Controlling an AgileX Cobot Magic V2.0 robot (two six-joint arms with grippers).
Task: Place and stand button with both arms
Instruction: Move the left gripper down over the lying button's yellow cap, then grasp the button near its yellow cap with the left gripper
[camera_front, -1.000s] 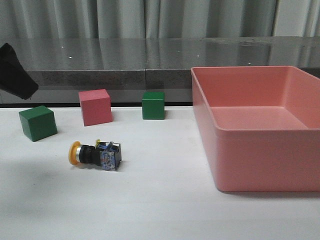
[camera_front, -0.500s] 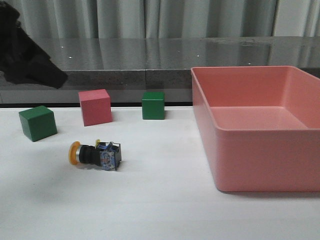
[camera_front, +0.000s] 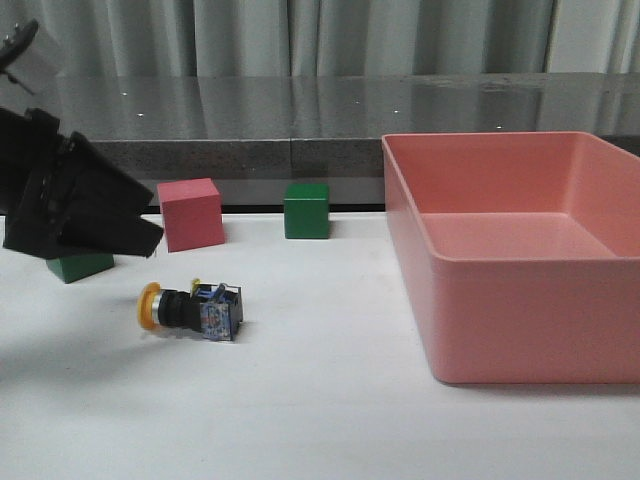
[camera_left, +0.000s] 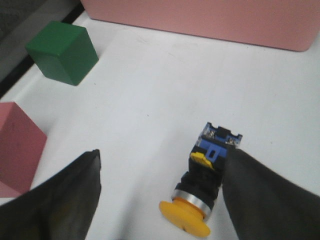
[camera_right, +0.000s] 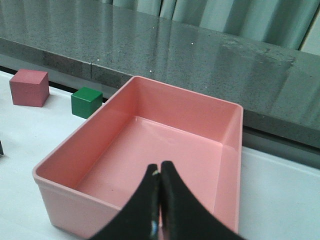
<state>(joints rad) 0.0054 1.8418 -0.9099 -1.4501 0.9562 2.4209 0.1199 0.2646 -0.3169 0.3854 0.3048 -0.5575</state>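
The button (camera_front: 190, 308) lies on its side on the white table, yellow cap towards the left, clear-blue block towards the right. My left gripper (camera_front: 135, 232) hangs above and to the left of it, apart from it. In the left wrist view the gripper (camera_left: 162, 156) is open, and the button (camera_left: 206, 186) lies between the two dark fingers (camera_left: 60, 200), close to one of them, not gripped. My right gripper (camera_right: 160, 167) is shut and empty, high above the pink bin (camera_right: 60, 192). It is out of the front view.
A pink cube (camera_front: 190, 213) and a green cube (camera_front: 306, 210) stand behind the button. Another green cube (camera_front: 78, 266) is mostly hidden behind my left gripper. The large pink bin (camera_front: 520, 320) fills the right side. A dark stone ledge (camera_front: 320, 110) runs along the back.
My left gripper has come down and to the right from the upper left corner towards the button, and now covers most of the left green cube. The button has not moved.
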